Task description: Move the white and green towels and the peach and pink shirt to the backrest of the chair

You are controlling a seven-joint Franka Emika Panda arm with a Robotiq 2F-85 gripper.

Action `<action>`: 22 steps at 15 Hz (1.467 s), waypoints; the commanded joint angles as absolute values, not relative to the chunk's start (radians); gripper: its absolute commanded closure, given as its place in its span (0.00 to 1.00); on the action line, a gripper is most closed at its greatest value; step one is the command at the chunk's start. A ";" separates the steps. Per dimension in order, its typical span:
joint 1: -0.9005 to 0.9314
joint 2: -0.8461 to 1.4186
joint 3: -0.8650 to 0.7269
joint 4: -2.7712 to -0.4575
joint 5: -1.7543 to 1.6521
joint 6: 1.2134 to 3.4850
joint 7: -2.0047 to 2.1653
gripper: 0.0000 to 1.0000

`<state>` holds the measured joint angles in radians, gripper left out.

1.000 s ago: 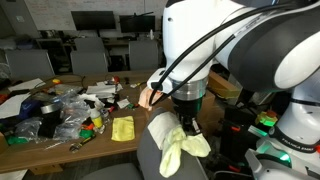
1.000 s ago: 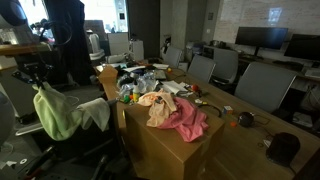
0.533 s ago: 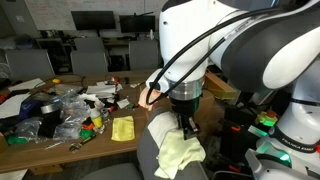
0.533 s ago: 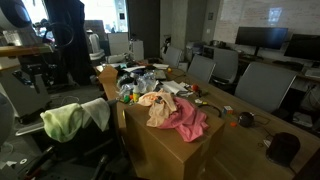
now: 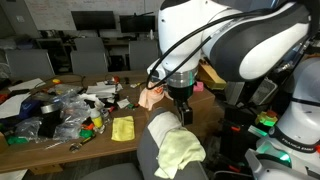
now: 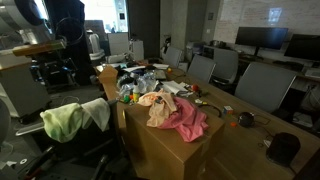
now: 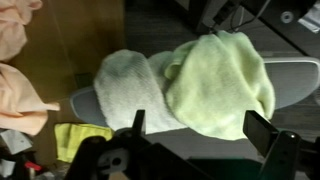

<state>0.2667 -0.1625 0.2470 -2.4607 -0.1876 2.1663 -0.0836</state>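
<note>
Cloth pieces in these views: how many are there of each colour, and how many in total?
Green towel: 1
White towel: 1
Peach shirt: 1
Pink shirt: 1
Yellow cloth: 1
Total: 5

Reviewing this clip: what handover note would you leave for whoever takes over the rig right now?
Gripper: jaws open, empty, above the chair backrest.
Green towel and white towel: draped side by side over the backrest, so that part is done.
Peach and pink shirt: lying on the cardboard box.
Left: carry the shirt to the backrest.
</note>
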 commanded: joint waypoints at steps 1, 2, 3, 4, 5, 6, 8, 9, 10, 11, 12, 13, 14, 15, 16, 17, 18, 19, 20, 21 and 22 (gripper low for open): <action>0.155 -0.179 0.187 -2.446 -0.354 2.129 0.002 0.00; 0.121 -0.186 0.155 -2.442 -0.375 2.113 0.004 0.00; 0.087 -0.181 0.126 -2.434 -0.399 2.106 0.010 0.00; 0.054 -0.183 0.090 -2.420 -0.396 2.090 -0.003 0.00; 0.025 -0.173 0.059 -2.403 -0.398 2.083 -0.016 0.00; -0.003 -0.162 0.029 -2.380 -0.392 2.077 -0.023 0.00; -0.048 -0.139 -0.022 -2.330 -0.372 2.058 -0.045 0.00; -0.064 -0.131 -0.043 -2.307 -0.359 2.059 -0.060 0.00; -0.076 -0.116 -0.064 -2.282 -0.342 2.068 -0.083 0.00; -0.086 -0.105 -0.086 -2.259 -0.304 2.081 -0.118 0.00; -0.094 -0.092 -0.105 -2.237 -0.263 2.091 -0.149 0.00; -0.101 -0.079 -0.129 -2.213 -0.189 2.104 -0.209 0.00; -0.108 -0.062 -0.152 -2.187 -0.107 2.108 -0.273 0.00; -0.116 -0.042 -0.172 -2.158 -0.034 2.100 -0.341 0.00; -0.124 -0.025 -0.189 -2.135 0.040 2.091 -0.404 0.00; -0.134 -0.001 -0.204 -2.109 0.116 2.082 -0.471 0.00; -0.147 0.025 -0.217 -2.085 0.191 2.075 -0.534 0.00; -0.161 0.051 -0.226 -2.062 0.268 2.063 -0.594 0.00; -0.177 0.077 -0.231 -2.043 0.345 2.049 -0.648 0.00; -0.194 0.102 -0.230 -2.024 0.389 2.038 -0.685 0.00; -0.211 0.132 -0.228 -2.008 0.411 2.040 -0.697 0.00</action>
